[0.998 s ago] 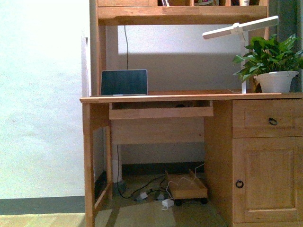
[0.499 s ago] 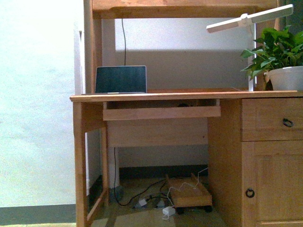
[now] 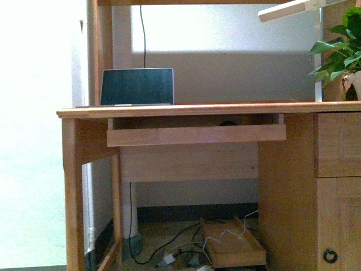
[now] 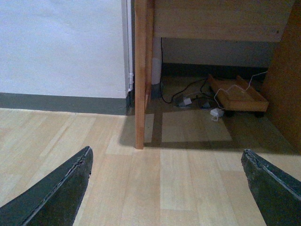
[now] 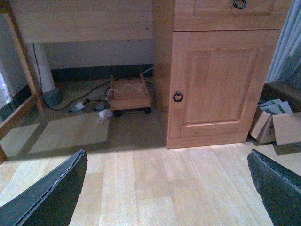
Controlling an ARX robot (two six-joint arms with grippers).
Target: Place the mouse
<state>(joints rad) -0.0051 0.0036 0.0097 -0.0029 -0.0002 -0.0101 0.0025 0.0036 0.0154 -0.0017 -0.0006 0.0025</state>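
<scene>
- The light-brown wooden desk [image 3: 186,109] fills more of the front view than it did half a second ago. The green leafy potted plant [image 3: 341,51] and the white bar-shaped lamp [image 3: 290,8] have slid to the right edge. We judge that the robot is closing on the desk.
- We therefore place the task at its approach stage, with nothing grasped yet.
- The left gripper [image 4: 165,151] has its two dark fingers spread wide, with only bare floor between them. The right gripper [image 5: 167,153] stands the same, spread and empty.
- The small dark domed cordless mouse [image 3: 228,122], as we take it to be, sits on the pull-out wooden tray [image 3: 196,134] under the desktop. It lies lower than, and to the right of, the open dark-screened laptop [image 3: 137,86].
- Only its top shows above the tray's front lip, so we cannot make out its outline or exact seat.
- The frame cuts off both plant and lamp, and the pot barely shows.
- Neither wrist view reaches the tray. They show floor, loose cables and a low wooden trolley [image 4: 237,96].
</scene>
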